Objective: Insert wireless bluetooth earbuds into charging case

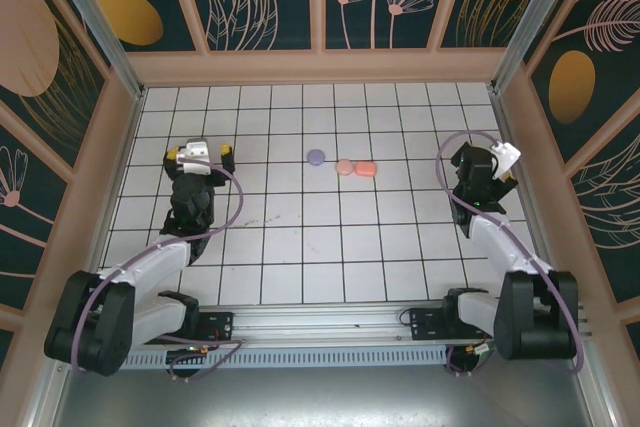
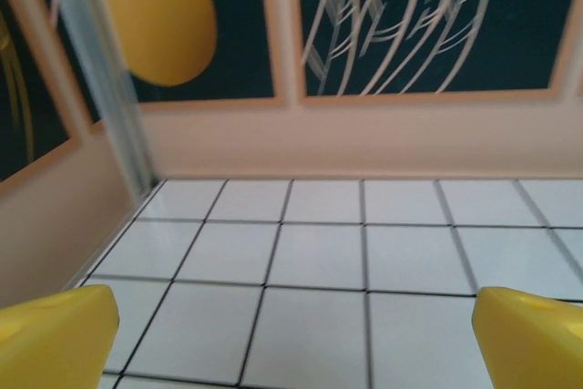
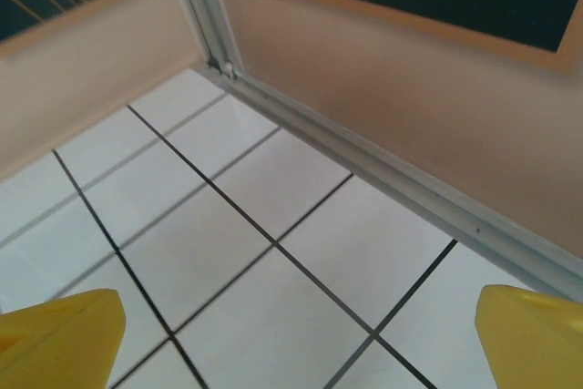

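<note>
Centrally on the desk [image 1: 300, 247]: lilac case [image 1: 316, 157], two pink cases [image 1: 356, 167] just right of it, row running left-right. Left end effector [image 1: 200, 150] wide, empty, lies to the row's left; right end effector [image 1: 483, 157] wide, empty, to its right; neither is clearly nearer.

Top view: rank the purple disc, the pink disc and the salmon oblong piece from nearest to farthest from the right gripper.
1. salmon oblong piece: right end of the row at mid-table, nearest the right gripper.
2. pink disc: middle of the row, close against the salmon piece's left side.
3. purple disc: left end, set slightly apart, farthest.
</note>
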You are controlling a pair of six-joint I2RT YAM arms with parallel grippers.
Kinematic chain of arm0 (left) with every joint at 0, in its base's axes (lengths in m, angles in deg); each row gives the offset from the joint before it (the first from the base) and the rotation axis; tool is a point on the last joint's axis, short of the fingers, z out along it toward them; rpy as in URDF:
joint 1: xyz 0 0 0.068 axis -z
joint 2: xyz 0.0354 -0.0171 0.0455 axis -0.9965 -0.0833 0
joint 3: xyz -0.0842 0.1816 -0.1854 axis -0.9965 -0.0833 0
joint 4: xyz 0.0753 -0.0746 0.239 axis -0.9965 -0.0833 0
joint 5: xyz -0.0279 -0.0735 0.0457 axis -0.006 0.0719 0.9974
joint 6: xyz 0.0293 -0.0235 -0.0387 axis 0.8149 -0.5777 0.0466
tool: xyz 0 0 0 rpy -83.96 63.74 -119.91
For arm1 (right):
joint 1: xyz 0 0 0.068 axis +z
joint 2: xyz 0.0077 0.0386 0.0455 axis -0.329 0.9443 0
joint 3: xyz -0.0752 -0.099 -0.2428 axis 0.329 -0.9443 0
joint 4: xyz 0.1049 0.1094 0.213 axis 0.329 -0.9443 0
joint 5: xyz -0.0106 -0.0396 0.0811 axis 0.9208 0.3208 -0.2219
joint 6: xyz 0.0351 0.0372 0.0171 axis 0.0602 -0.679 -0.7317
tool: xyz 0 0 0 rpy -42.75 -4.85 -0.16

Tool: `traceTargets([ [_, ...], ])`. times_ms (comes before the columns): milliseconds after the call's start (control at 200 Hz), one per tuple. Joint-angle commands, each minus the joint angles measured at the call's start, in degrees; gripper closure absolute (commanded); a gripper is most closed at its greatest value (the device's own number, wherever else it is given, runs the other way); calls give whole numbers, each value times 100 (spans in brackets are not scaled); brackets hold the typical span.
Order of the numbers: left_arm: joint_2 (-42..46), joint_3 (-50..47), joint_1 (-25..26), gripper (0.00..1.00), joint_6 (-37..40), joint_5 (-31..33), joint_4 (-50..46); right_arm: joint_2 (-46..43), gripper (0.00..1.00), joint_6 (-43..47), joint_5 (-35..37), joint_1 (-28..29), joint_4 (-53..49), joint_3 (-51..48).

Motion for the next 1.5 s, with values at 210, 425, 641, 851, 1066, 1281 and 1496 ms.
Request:
traceTargets([
  [210,-615,-577,-622,1,-136,-199,1509,1069,1,999,-311,51,2638,-683],
  [425,-934,-1081,-921,1,-248,-781,2378,1390,1,1440,-1120,59,4569,-1502],
  [641,-1622,-1140,-1080,1,-193,-1383,3035,1739,1,1896,-2286,41,5605,-1877],
  [851,-2018,-821,-1418,1,-347,-2135,2767,2002,1,1755,-3196,-349,5609,-1814],
  [1066,-2044,-645,-1680,1,-620,-2234,2458,2034,1,1788,-3094,-289,5650,-1810],
  [1281,-2012,-704,-1672,1,-622,-2189,2543,2036,1,1854,-3086,-231,5663,-1809],
  [1496,-2016,-695,-1671,1,-625,-2188,2517,2042,1,1854,-3097,-240,5650,-1797],
])
